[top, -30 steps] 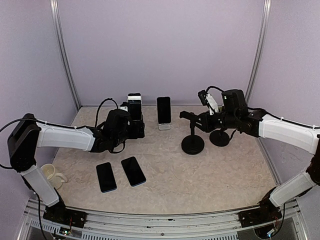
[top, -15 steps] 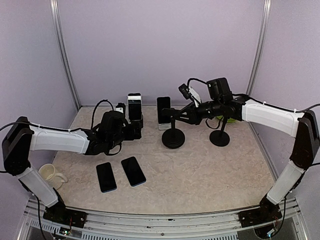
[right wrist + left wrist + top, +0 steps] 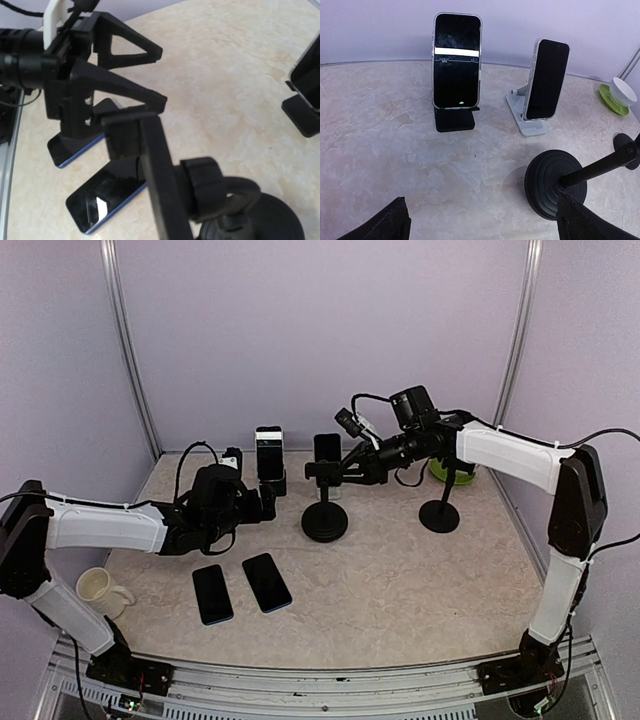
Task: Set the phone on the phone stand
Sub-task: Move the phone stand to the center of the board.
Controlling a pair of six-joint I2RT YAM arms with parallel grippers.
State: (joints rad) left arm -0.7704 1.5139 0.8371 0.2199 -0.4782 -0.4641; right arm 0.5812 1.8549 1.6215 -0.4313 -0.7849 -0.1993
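Seen from above, the right pincer (image 3: 346,470) was clenched on the upper arm of the black round-based phone stand (image 3: 325,522). The stand stood upright near the middle of the tabletop (image 3: 420,580). That arm's own wrist camera showed none of its fingers. The stand's clamp head and neck filled the view, with the wide-open left pincer (image 3: 131,75) beyond at about 11 o'clock.

At roughly 7 o'clock from the stand, a phone (image 3: 212,593) and a second phone (image 3: 266,582) lay flat side by side, neither touched by an arm.

The left wrist camera gave what the overhead view blurred. One dark handset (image 3: 456,60) leaned in a black dock (image 3: 455,120) at 11 o'clock. Another handset (image 3: 547,77) leaned in a white dock (image 3: 527,117) at 1 o'clock. A green saucer (image 3: 610,97) carrying a white cup sat at the far right edge. The left pincer's fingers (image 3: 385,225) framed the bottom corners of that view, spread wide, released and grasping nothing. The stand's round base sat just inside the right-hand finger.

The overhead view showed a spare round-based stand (image 3: 440,515) at 3 o'clock of the held one, and a pale mug (image 3: 100,588) at the near left corner.
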